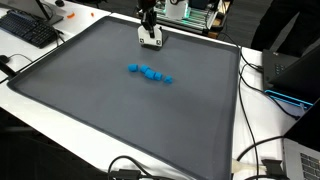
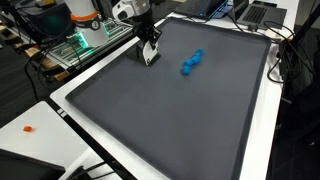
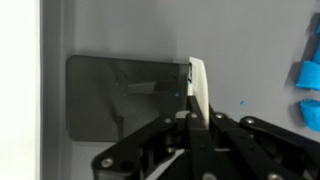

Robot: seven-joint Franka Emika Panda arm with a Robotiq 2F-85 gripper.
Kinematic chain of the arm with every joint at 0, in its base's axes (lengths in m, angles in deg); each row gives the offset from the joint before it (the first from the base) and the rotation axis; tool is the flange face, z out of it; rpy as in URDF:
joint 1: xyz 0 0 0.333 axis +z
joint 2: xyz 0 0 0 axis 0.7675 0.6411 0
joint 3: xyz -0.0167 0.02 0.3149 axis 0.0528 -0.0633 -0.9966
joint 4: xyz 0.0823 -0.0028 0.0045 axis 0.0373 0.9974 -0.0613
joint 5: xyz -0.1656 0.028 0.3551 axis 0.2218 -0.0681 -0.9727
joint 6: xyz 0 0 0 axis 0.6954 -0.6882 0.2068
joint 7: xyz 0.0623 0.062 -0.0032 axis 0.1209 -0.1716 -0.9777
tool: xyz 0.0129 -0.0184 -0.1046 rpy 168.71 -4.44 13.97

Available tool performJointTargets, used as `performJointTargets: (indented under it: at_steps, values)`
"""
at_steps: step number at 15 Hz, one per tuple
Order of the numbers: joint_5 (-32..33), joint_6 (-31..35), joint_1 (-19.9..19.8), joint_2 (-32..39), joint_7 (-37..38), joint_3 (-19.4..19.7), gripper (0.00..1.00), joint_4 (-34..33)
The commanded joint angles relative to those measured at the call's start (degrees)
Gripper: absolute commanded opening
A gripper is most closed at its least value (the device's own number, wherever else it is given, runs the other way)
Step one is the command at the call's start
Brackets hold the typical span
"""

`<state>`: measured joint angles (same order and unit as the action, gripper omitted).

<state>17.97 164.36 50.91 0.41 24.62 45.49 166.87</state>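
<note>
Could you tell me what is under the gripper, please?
A dark flat thing shows under the shut gripper; the blue blocks lie apart. The spot right beneath it is hidden.

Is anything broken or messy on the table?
No, nothing stands out. The blue blocks lie in a short row on the gray mat, and the shut fingers are apart from them.

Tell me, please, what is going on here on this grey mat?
A robot arm's gripper stands low over a grey mat, near one edge. It is shut and holds something thin. A small row of blue blocks lies apart from it, nearer the middle of the mat; the wrist view shows them only at the picture's edge.
</note>
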Motion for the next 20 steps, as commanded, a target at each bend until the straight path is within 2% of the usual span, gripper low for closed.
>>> performJointTargets:
  at_steps: [1, 13, 20]
  values:
    - [0.83, 1.63, 0.24, -0.07, 0.87, 0.06, 0.01, 0.56]
    - [-0.61, 4.54, 0.85, 2.23, -0.34, -0.06, 0.01, 0.46]
    - [-0.47, 3.40, 1.10, 3.03, -0.58, -0.20, 0.01, 0.29]
